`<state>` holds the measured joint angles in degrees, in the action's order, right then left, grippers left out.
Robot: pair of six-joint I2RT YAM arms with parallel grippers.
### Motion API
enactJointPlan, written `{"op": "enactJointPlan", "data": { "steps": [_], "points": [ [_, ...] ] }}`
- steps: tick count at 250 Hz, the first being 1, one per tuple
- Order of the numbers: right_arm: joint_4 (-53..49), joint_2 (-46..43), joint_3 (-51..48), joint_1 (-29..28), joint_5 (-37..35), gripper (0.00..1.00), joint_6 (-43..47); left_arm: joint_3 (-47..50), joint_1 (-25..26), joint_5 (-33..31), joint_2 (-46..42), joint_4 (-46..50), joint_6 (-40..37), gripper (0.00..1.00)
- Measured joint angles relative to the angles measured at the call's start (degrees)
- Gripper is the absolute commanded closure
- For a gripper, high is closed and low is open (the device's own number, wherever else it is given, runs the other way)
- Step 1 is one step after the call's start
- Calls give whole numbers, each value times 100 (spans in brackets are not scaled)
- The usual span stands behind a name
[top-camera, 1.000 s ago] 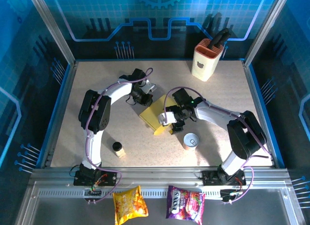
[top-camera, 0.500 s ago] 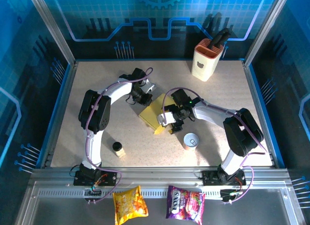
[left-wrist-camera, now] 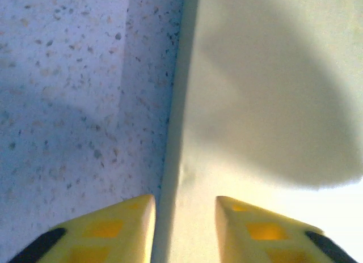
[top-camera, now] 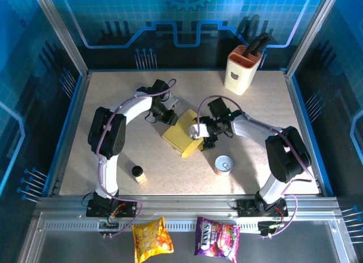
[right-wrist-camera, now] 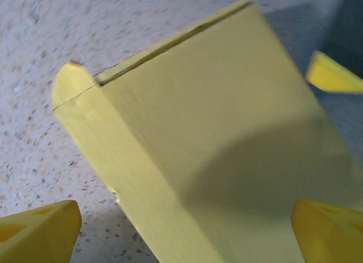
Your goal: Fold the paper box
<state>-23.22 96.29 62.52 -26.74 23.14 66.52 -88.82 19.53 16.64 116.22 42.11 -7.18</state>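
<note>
Two grippers at your box [top-camera: 177, 137], mid-table [top-camera: 102, 155]. Left gripper [left-wrist-camera: 184, 203]: fingers [left-wrist-camera: 119, 229] parted just a little, box's edge running btw them. Right gripper [right-wrist-camera: 187, 223]: wide open, straddling a box corner, holding nothing. Can [top-camera: 224, 164] stands nr the right gripper, toward the near edge.

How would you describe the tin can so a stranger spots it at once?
Start at the speckled table, then find the right arm. The can stands between that arm's base and the yellow box; it alone has a round silvery top.
</note>
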Motion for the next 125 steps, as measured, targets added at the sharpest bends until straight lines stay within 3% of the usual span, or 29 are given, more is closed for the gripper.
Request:
{"op": "enactJointPlan", "data": {
  "steps": [73, 105, 125],
  "points": [
    [127, 702, 1705, 415, -138, 21, -3458, 1388, -11, 2, -1480, -544, 1349, 45],
    [-85, 1298, 2282, 695, -138, 28, -4957, 2337, -24, 120, -2015, -1010, 2124, 29],
    [-273, 1657, 2490, 938, 4, 30, -5775, 2876, -26, 284, -2251, -1357, 2544, 25]
  ]
}}
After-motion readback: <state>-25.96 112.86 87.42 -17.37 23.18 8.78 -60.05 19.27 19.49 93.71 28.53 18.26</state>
